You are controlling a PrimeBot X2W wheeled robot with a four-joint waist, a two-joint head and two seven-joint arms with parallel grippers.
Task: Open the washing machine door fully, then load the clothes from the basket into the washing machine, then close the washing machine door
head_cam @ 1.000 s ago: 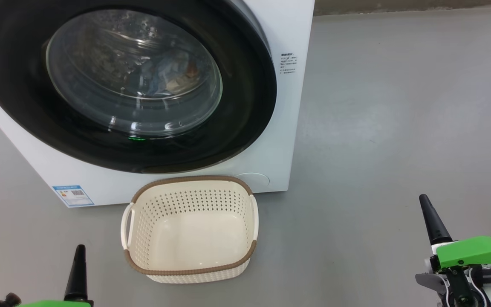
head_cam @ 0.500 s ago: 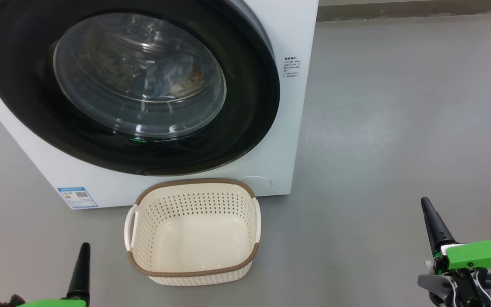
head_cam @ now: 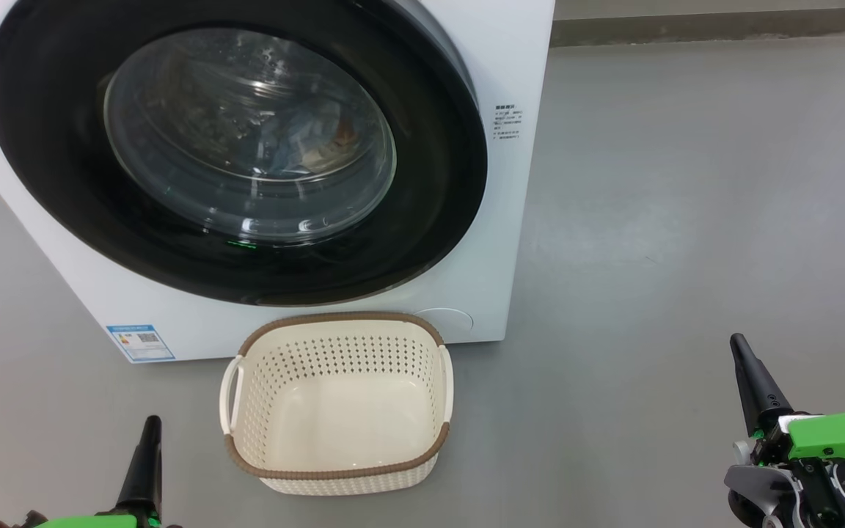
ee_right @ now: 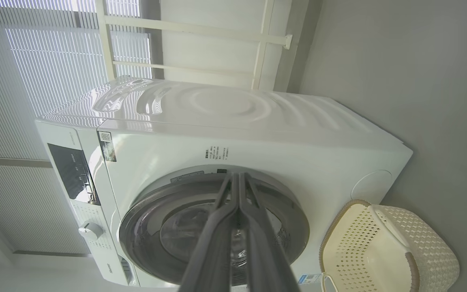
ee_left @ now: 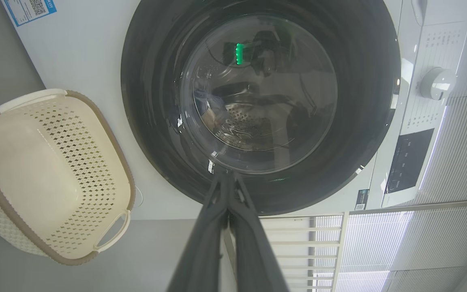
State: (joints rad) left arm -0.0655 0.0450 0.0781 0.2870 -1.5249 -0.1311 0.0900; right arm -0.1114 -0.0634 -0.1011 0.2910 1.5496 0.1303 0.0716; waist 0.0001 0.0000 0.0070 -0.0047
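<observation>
From my station, the washing machine (head_cam: 514, 242) is a boxy white front-loader with smooth, glossy panels. Its door (head_cam: 48, 161) is shut against the front: a wide, shiny black ring around a domed clear glass window. Through the glass I can make out the clothes (head_cam: 305, 143), a crumpled light-blue bundle with an orange patch, lying inside the perforated steel drum.

The basket (head_cam: 338, 471) stands on the floor just in front of the machine, below the door. It is rectangular with rounded corners, made of cream plastic with diamond-shaped holes in the sides, a brown woven-look rim and white loop handles. I see its smooth bottom bare.

A blue label sticker (head_cam: 140, 342) sits at the machine's lower corner, and a round white cap (head_cam: 452, 320) shows just behind the basket rim. The floor (head_cam: 686, 220) is matte grey and even.

My left gripper (head_cam: 151, 429) hangs low beside the basket, its tapered dark fingers pressed together, gripping nothing. My right gripper (head_cam: 741, 352) is well off to the other side, likewise pinched closed and empty.
</observation>
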